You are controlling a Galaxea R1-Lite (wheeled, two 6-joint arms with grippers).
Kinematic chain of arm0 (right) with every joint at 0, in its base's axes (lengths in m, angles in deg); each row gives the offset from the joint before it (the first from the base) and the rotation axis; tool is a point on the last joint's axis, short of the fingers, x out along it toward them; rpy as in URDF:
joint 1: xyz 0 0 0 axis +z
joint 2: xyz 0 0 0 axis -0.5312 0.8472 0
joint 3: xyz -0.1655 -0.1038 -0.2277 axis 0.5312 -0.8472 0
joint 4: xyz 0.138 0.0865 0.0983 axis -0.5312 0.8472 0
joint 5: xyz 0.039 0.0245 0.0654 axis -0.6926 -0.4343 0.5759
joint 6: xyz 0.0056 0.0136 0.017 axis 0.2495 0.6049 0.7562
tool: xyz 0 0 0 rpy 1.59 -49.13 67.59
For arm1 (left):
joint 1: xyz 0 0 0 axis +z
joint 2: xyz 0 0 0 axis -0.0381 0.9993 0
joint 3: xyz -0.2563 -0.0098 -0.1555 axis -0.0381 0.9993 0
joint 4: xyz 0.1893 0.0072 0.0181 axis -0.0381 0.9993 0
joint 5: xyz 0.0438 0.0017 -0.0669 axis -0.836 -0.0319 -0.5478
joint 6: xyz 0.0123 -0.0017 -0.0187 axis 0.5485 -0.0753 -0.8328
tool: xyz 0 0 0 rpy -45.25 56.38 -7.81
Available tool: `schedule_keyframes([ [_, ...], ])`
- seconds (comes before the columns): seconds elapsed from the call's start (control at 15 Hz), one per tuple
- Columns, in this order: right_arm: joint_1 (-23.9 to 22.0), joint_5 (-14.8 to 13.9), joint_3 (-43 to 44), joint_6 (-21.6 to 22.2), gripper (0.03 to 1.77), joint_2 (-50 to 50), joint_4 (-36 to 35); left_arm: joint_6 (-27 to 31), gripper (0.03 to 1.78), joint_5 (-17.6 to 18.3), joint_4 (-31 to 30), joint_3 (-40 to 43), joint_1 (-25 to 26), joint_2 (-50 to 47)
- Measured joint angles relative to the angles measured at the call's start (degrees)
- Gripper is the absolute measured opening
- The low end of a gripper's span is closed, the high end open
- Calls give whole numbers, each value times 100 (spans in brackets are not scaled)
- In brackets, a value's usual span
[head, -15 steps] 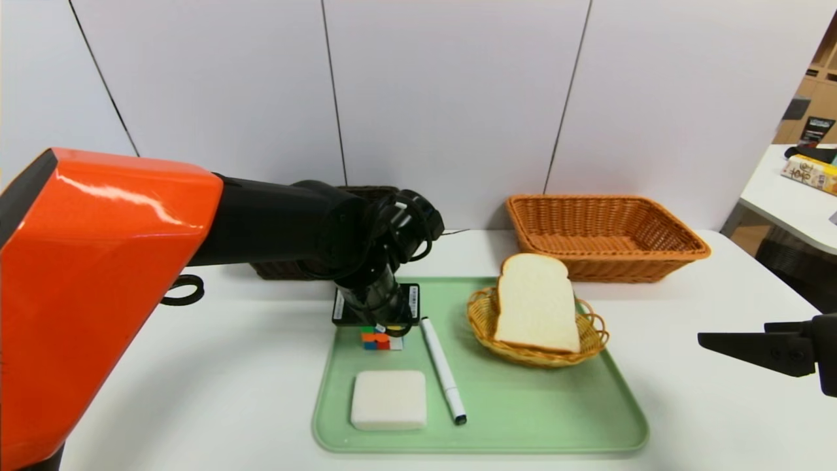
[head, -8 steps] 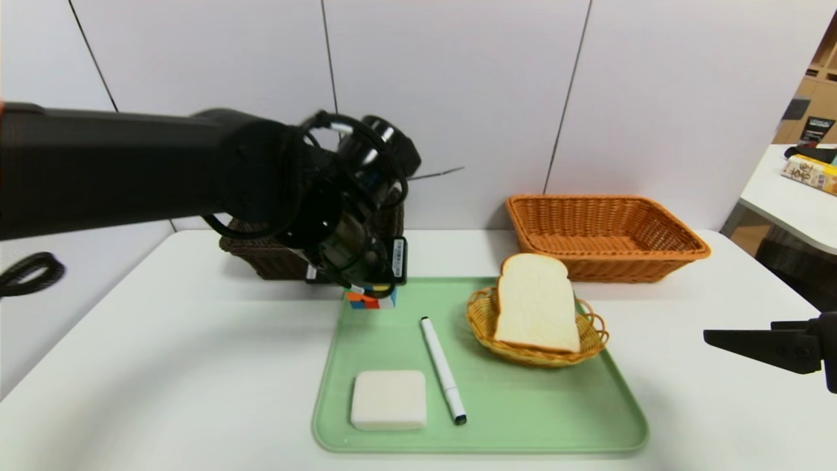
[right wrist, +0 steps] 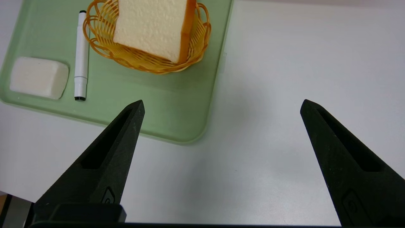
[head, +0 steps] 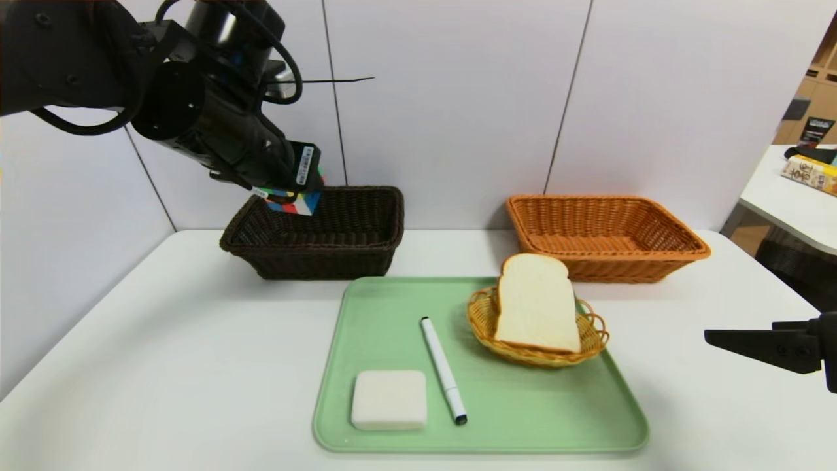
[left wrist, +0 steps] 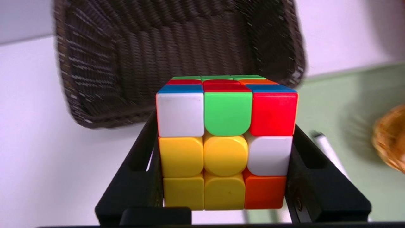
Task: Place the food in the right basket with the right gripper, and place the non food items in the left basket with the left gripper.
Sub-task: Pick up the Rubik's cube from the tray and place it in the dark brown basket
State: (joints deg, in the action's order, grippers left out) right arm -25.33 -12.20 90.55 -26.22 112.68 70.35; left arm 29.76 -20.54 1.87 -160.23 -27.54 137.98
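The puzzle cube (left wrist: 226,142) is grasped between the fingers of the left gripper (left wrist: 225,152) and is held above the dark basket (head: 314,255), at about eleven o'clock in the head view. The right gripper (right wrist: 222,107) is parked at three o'clock, its fingers spread wide and nothing gripped. The orange basket (head: 608,258) is set at one o'clock. On the green tray (head: 523,418), the bread (head: 537,304) is held in a small wicker basket (head: 484,320) towards one o'clock, the marker (head: 443,369) is laid nearer its middle, and the white block (head: 389,400) is seen at eight o'clock.

A marker (right wrist: 81,57), bread (right wrist: 152,28) in a basket (right wrist: 142,60), and seemingly soap (right wrist: 38,77) occupy the green tray (right wrist: 171,107).
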Motion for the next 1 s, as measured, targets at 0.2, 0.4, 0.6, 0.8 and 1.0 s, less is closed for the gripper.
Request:
schedule_keyframes([
  [0.2,-4,-5,-20,11,170,0,0,527,99,15,-529,-27,461,341],
  [0.4,-9,-10,-90,7,170,-13,2,742,99,24,-1122,-28,714,841],
  [0.6,-32,-13,-185,9,170,-40,0,762,99,33,-1666,-28,880,1375],
  [0.8,-59,-7,-280,13,170,-77,0,744,99,122,-1799,-28,1064,1753],
  [1.0,-63,-2,-315,13,170,-79,-39,729,99,380,-1793,-28,1252,1941],
])
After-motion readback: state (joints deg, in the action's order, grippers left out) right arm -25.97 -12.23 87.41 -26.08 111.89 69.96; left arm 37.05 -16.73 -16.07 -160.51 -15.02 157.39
